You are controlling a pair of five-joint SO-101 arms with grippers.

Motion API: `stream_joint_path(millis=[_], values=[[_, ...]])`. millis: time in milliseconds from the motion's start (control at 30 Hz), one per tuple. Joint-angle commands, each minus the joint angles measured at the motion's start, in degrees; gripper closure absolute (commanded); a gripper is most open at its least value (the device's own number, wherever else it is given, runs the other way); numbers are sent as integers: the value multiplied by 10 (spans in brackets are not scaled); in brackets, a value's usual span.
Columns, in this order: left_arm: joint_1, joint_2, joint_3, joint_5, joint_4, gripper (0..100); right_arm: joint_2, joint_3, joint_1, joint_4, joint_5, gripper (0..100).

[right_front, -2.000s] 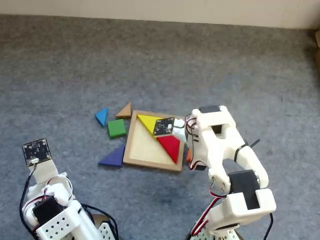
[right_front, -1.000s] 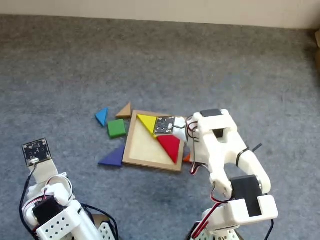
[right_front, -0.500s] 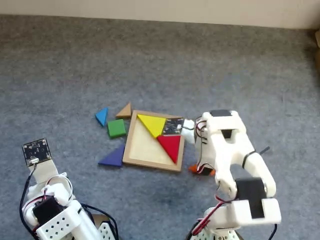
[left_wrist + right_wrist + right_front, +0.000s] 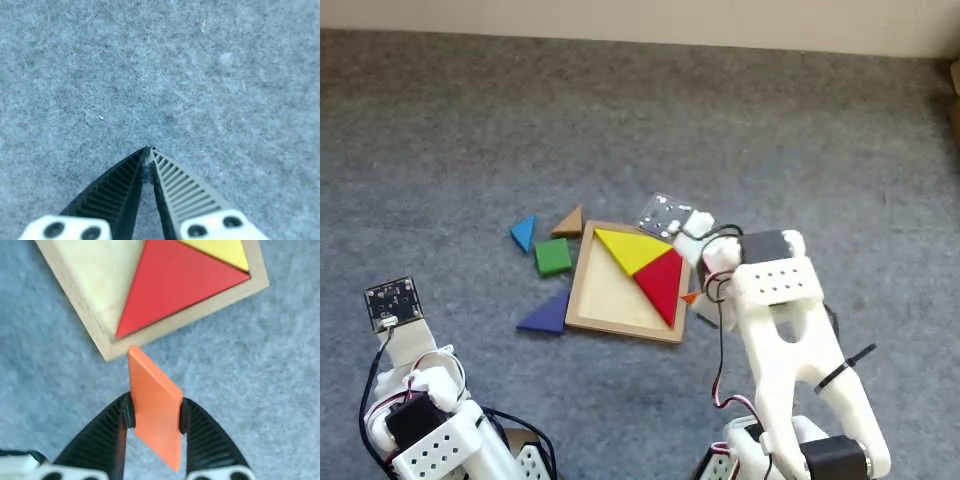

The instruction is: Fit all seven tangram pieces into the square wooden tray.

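The square wooden tray [image 4: 582, 300] lies mid-table with a yellow triangle [image 4: 632, 250] and a red triangle [image 4: 663, 283] inside it. My right gripper [image 4: 154, 409] is shut on an orange parallelogram [image 4: 150, 385], held just off the tray's rim [image 4: 107, 347] beside the red triangle [image 4: 175, 285]. From above, the orange piece [image 4: 690, 297] shows at the tray's right edge under the right arm [image 4: 780, 300]. My left gripper [image 4: 149, 152] is shut on nothing above bare carpet; its arm [image 4: 415, 400] sits at the near left.
Left of the tray on the grey carpet lie a small blue triangle [image 4: 524, 233], a tan triangle [image 4: 569, 222], a green square [image 4: 553, 257] and a dark blue triangle [image 4: 548, 314]. Open carpet spreads beyond and to the right.
The right arm closed its gripper on the orange piece at the tray's right edge and lifted it a little. Its wrist swung off the tray, uncovering the yellow triangle. The left arm stayed still.
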Motion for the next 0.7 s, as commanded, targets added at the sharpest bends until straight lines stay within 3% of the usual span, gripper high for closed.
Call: stream_joint_path(millis=[0, 133, 267, 467, 667], values=[[-4, -36, 12, 0, 6, 992, -25, -8, -50, -18, -111, 992], [-4, -36, 12, 0, 6, 992, -25, -7, -83, -72, -276, 992], [-4, -36, 12, 0, 6, 992, -24, -12, -99, -105, -393, 992], [-3, -36, 12, 0, 6, 992, 11, -28, -157, -145, -496, 992], [-2, -36, 12, 0, 6, 992, 151, -154, -187, -144, -577, 992]])
